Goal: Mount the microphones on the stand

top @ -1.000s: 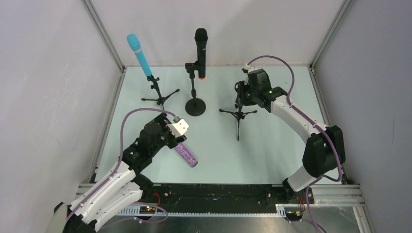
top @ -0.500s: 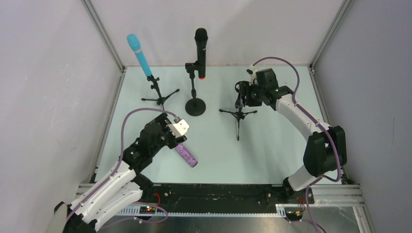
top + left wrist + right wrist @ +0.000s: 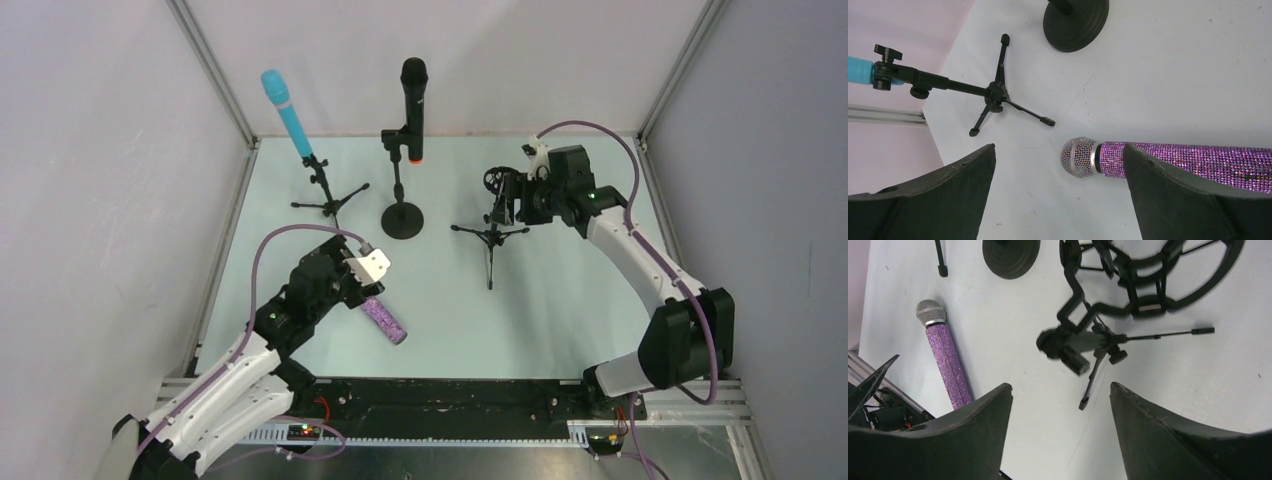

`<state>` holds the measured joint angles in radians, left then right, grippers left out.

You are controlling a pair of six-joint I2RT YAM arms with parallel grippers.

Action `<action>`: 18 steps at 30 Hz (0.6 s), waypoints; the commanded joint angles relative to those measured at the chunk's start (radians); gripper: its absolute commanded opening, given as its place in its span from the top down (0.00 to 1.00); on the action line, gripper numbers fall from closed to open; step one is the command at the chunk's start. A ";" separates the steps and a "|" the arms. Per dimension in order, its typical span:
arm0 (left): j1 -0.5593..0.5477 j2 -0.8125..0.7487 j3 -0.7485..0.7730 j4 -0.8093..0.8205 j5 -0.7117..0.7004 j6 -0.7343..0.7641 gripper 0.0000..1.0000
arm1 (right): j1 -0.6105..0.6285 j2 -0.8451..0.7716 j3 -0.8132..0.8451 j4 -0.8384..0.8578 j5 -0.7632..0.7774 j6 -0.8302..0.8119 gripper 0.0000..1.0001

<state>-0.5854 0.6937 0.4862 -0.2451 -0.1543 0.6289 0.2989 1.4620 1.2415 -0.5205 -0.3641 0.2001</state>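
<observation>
The purple glitter microphone (image 3: 385, 320) lies flat on the table. In the left wrist view its body (image 3: 1188, 160) runs to the right and passes under my right finger, and its silver mesh head (image 3: 1079, 157) lies between the fingers. My left gripper (image 3: 353, 297) is open just above it (image 3: 1058, 192). The turquoise microphone (image 3: 285, 110) sits in a small tripod stand (image 3: 325, 195). The black microphone with the orange end (image 3: 413, 105) sits in a round-base stand (image 3: 403, 218). A third tripod stand (image 3: 491, 232) carries an empty ring mount (image 3: 1148, 275). My right gripper (image 3: 517, 200) is open and empty beside that mount (image 3: 1060, 430).
The cell has grey walls with metal frame posts at the back corners. The tripod legs (image 3: 1088, 385) spread across the table toward the middle. The round base (image 3: 1010, 257) stands left of the empty stand. The purple microphone also shows in the right wrist view (image 3: 945, 357).
My right arm has drawn back to the right, away from the empty stand's ring mount. The left arm and the purple microphone have not visibly moved.
</observation>
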 commanded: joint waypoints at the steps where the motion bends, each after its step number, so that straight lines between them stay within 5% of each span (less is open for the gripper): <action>1: -0.006 0.001 0.000 0.031 -0.016 0.015 0.00 | -0.010 -0.105 -0.068 0.005 0.002 -0.023 0.20; 18: 0.004 0.072 0.064 0.032 -0.265 -0.252 0.00 | 0.079 -0.421 -0.274 0.048 0.139 0.024 0.15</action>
<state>-0.5861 0.7578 0.4889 -0.2455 -0.3305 0.5060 0.3275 1.0801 0.9745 -0.4957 -0.2901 0.2142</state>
